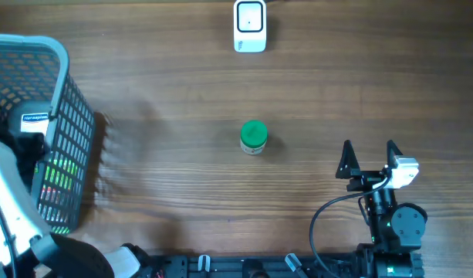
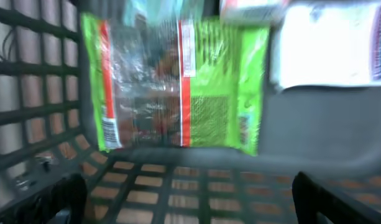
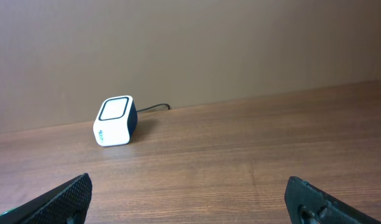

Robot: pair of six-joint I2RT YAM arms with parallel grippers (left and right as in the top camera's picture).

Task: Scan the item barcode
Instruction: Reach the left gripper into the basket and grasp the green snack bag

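Left gripper [image 2: 190, 202] down inside the black mesh basket [image 1: 74, 116], jaws spread wide, nothing held. Just ahead, blurred, a green packet [image 2: 178, 87] lying flat on the basket floor, white packet [image 2: 333, 50] beside it. Right gripper [image 1: 369, 150] likewise released, empty, above the wooden table [image 1: 182, 93]. Green-lidded jar [image 1: 254, 137] mid-table; white scanner [image 1: 250, 25] at the far edge, well apart.

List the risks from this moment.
The left claw is open inside the basket; the glossy green packet may slip or crumple when pinched.
Lifting it out, the packet could snag the basket's grid wall.
The green-lidded jar stands in front of the scanner; a low carry might topple it.
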